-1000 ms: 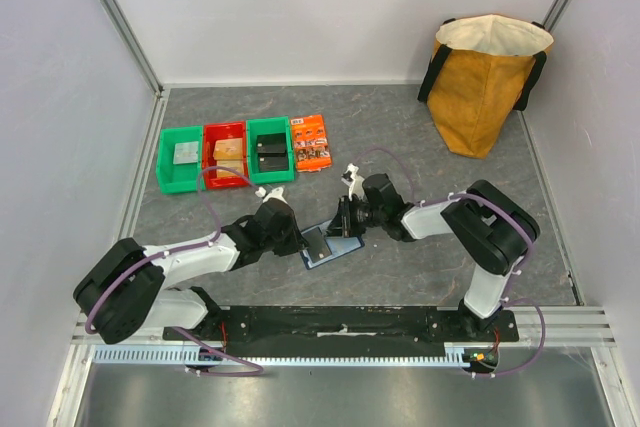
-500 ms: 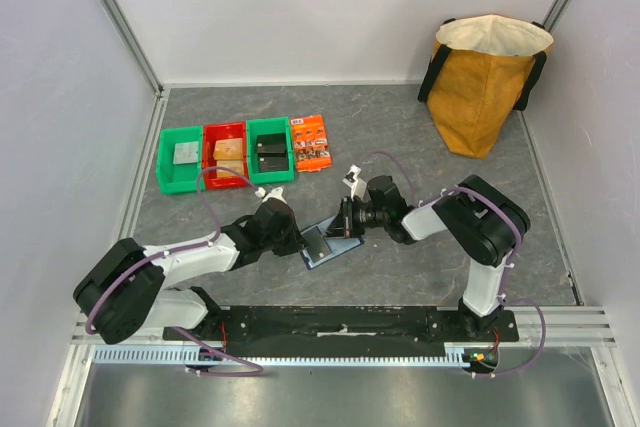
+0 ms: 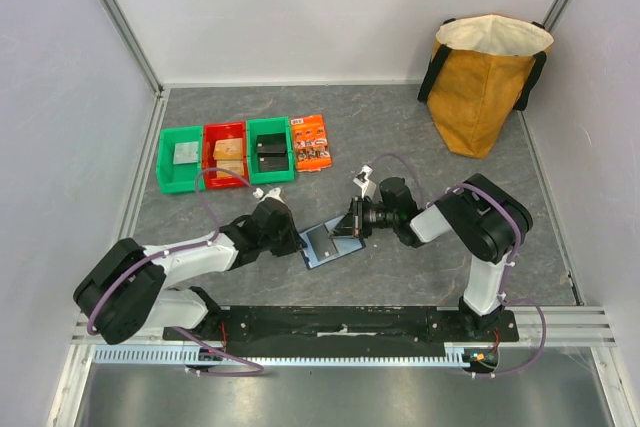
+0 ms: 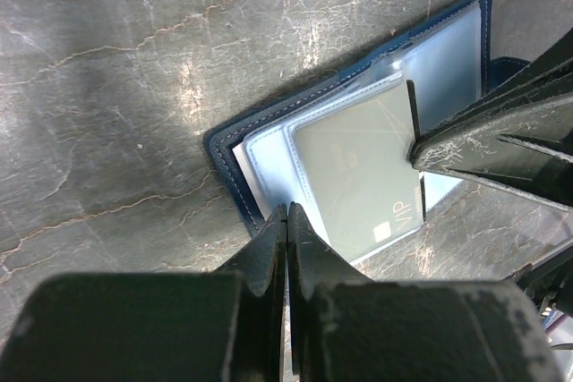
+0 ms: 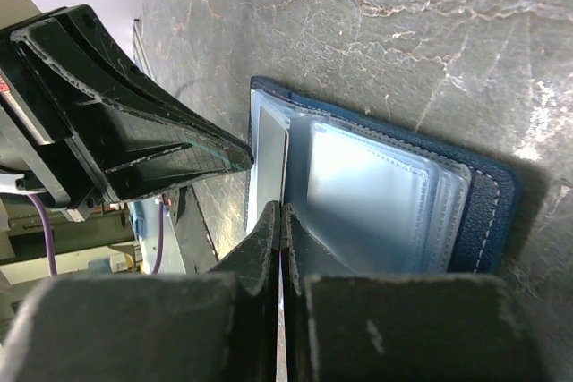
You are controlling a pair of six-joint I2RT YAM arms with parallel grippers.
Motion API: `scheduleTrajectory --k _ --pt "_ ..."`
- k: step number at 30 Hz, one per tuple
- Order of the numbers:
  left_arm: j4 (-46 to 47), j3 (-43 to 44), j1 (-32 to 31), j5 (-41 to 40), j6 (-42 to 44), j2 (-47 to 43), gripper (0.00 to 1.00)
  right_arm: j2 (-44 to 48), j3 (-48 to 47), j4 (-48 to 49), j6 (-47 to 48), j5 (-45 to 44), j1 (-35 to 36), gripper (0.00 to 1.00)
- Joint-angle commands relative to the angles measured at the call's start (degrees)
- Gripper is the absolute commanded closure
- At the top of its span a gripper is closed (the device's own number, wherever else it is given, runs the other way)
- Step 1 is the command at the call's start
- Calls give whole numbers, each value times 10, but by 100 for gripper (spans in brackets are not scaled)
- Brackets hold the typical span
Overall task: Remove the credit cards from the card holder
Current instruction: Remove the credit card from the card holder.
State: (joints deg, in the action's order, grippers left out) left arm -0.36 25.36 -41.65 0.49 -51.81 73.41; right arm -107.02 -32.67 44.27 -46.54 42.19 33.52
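The card holder [image 3: 326, 247] lies open on the grey table, navy blue with pale clear sleeves [image 5: 385, 199]; its stitched navy edge [image 4: 224, 145] shows in the left wrist view. A grey-green credit card [image 4: 358, 176] marked VIP sits in the top sleeve, its right edge lifted. My right gripper [image 5: 282, 207] is shut, and that thin card edge runs into its tips. From the left, my left gripper [image 4: 286, 210] is shut with its tips pressed on the holder's sleeve edge. Seen from above, the left gripper [image 3: 300, 242] and the right gripper [image 3: 350, 230] face each other across the holder.
Two green bins [image 3: 180, 159] [image 3: 270, 150] with a red bin [image 3: 226, 155] between them stand at the back left, an orange printed packet [image 3: 312, 142] next to them. A tan bag [image 3: 485, 77] stands at the back right. White walls close in the table.
My right gripper's jaws have closed at the card's edge, and the right wrist has drawn slightly to the right. The left gripper and the card holder have stayed put.
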Motion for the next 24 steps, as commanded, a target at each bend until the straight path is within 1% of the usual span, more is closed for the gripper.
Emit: scheduleTrajectory --k 1,3,5,9,11,15,16,20,24 --pt "-25 -6 3 10 4 -12 96 -11 6 39 -8 15 -1 100" --pt "-16 -6 3 23 0 -29 89 -14 5 41 -10 15 0 100" --pt "0 -5 3 37 -8 -44 84 -19 7 46 -12 15 0 100" --pt "2 16 3 48 -6 -40 82 -28 9 62 -21 16 -1 100" --pt "2 28 3 55 -1 -26 83 -31 11 69 -24 17 -1 100" --pt "2 36 3 57 5 2 90 -33 11 71 -25 17 0 100" --pt "17 37 3 60 7 9 91 -33 11 71 -25 17 0 100" --pt "20 36 3 64 10 26 96 -36 11 72 -24 17 -1 100" --pt "16 36 3 64 15 45 98 -39 11 75 -26 18 0 100"
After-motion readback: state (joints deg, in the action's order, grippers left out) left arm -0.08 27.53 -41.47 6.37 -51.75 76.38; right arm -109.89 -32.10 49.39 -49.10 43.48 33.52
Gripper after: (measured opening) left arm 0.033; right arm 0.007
